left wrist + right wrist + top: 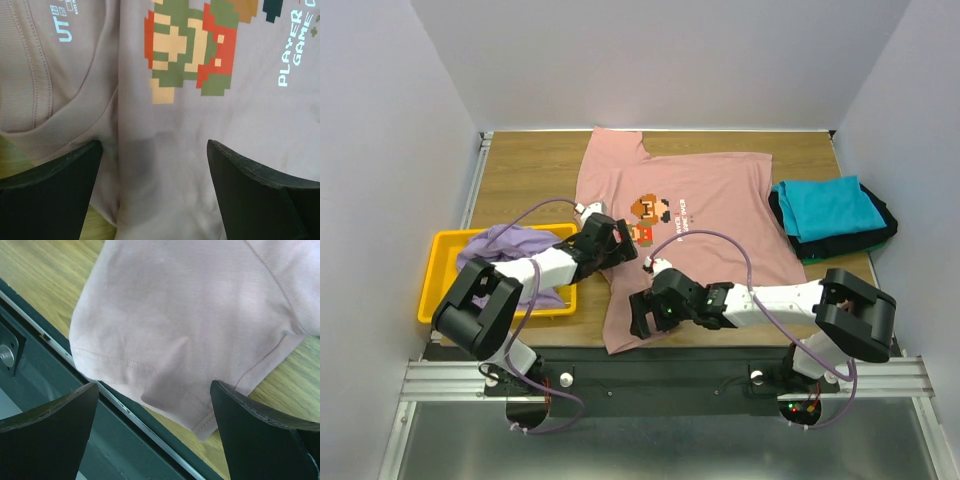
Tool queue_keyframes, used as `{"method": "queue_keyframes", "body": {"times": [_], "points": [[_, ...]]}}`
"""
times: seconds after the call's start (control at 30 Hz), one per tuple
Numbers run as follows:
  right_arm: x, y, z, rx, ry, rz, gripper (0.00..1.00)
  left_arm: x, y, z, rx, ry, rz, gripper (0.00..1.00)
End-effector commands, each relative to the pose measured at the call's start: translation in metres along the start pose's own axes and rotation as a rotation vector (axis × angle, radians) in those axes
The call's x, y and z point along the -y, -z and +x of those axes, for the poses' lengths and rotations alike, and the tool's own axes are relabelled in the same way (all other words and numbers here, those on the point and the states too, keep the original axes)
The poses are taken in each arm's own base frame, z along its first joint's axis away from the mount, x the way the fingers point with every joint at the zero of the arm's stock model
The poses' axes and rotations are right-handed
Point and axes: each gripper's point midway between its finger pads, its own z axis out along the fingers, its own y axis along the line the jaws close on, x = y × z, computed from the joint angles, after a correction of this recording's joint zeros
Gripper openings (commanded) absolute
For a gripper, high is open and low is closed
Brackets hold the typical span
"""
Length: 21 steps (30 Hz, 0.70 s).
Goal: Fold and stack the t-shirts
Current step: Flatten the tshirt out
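Note:
The dusty pink t-shirt [710, 200] lies spread flat on the wooden table, its pixel-figure print [185, 45] facing up. My left gripper [623, 243] is open just above the chest, beside the collar [60, 125]; in the left wrist view the gripper [154, 152] has pink cloth between its fingers. My right gripper [642, 318] is open over the shirt's near-left corner. In the right wrist view the gripper [155, 390] straddles a hemmed sleeve [190, 305] that reaches the table's front edge. The lavender tee [505, 245] lies bunched in the bin. The teal tee [825, 205] lies folded on the black one [880, 225].
The yellow plastic bin [435, 280] stands at the left, close to my left arm. A dark metal rail [125, 425] runs along the table's near edge under my right gripper. White walls enclose the table on three sides.

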Motion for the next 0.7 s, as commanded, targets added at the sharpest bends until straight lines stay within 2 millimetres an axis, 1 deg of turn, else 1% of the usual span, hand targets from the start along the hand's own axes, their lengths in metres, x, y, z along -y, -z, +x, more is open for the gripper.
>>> {"method": "queue_keyframes", "body": {"times": [0.0, 0.03, 0.07, 0.13, 0.17, 0.2, 0.27, 0.3, 0.37, 0.43, 0.53, 0.57, 0.63, 0.67], "points": [[0.017, 0.006, 0.003, 0.030, -0.059, 0.060, 1.00, -0.030, -0.006, 0.020, -0.071, 0.003, -0.150, 0.99], [0.018, 0.007, 0.006, 0.027, -0.072, 0.063, 1.00, -0.041, -0.004, 0.019, -0.057, 0.001, -0.208, 0.99], [0.022, 0.008, 0.010, 0.019, -0.082, 0.074, 1.00, -0.051, 0.001, 0.021, -0.069, -0.002, -0.261, 0.99], [0.030, 0.011, 0.019, 0.009, -0.105, 0.092, 1.00, -0.066, 0.008, 0.014, -0.029, 0.013, -0.350, 0.98], [0.034, 0.013, 0.024, -0.004, -0.116, 0.105, 1.00, -0.071, 0.013, 0.014, -0.031, 0.016, -0.386, 0.99], [0.036, 0.016, 0.025, -0.003, -0.139, 0.109, 1.00, -0.075, 0.014, 0.013, -0.025, 0.017, -0.408, 0.99], [0.046, 0.020, 0.035, -0.022, -0.155, 0.135, 1.00, -0.081, 0.016, 0.011, -0.017, 0.004, -0.441, 0.98], [0.047, 0.024, 0.034, -0.013, -0.172, 0.135, 1.00, -0.081, 0.016, 0.010, -0.014, -0.002, -0.448, 0.99], [0.054, 0.029, 0.039, -0.024, -0.175, 0.155, 1.00, -0.084, 0.014, 0.012, -0.026, -0.016, -0.466, 0.99], [0.054, 0.033, 0.040, -0.024, -0.170, 0.148, 1.00, -0.086, 0.012, 0.012, -0.029, -0.026, -0.480, 0.98], [0.041, 0.041, 0.035, -0.025, -0.128, 0.083, 1.00, -0.089, 0.013, 0.008, -0.024, -0.044, -0.507, 0.98], [0.034, 0.044, 0.030, -0.016, -0.124, 0.054, 1.00, -0.087, 0.014, 0.004, -0.022, -0.057, -0.513, 0.98], [0.028, 0.048, 0.024, -0.005, -0.097, 0.027, 1.00, -0.087, 0.017, -0.003, -0.003, -0.069, -0.524, 0.98], [0.024, 0.052, 0.018, 0.014, -0.090, 0.013, 1.00, -0.084, 0.021, -0.010, 0.012, -0.069, -0.528, 0.98]]}}
